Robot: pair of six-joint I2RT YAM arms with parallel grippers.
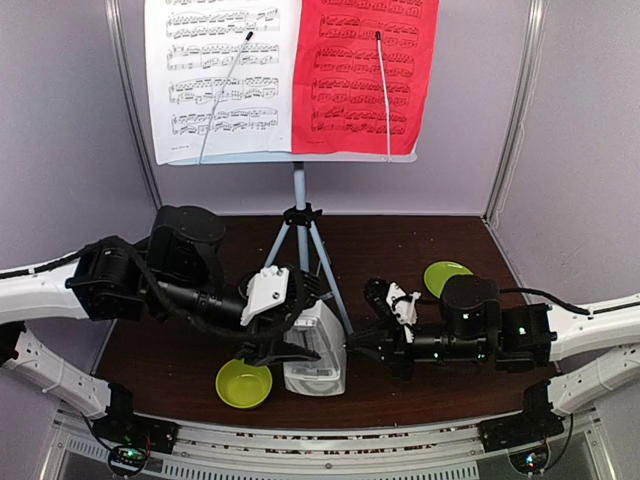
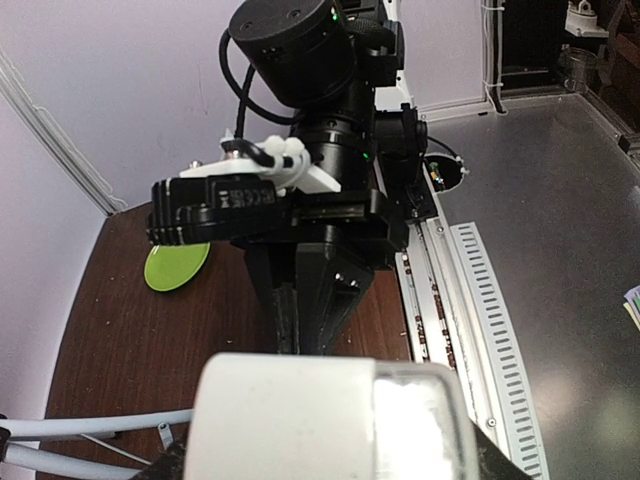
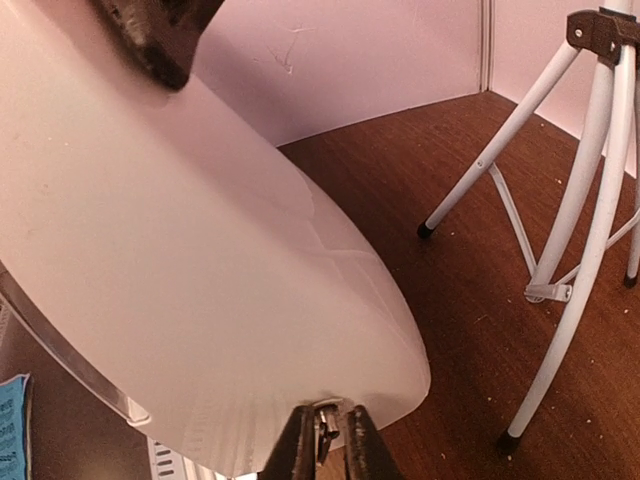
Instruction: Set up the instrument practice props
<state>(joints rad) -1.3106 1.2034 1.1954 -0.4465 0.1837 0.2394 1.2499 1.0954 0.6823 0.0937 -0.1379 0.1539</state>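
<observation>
Metronome [image 1: 320, 368] is held up above the table's [image 1: 440, 395] front part, just before the music stand [image 1: 299, 195] legs. My left claw [image 1: 292, 338] is wide, clamped across its body. My right claw [image 3: 322, 428] is nearly pressed together, pinching a small part at its side.

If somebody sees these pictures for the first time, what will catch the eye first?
Most likely the red sheet-music page, bright beside the white page on the music stand at the back of the table. Next, the cream metronome at the front centre, with the left gripper and the right gripper at it from either side.
</observation>
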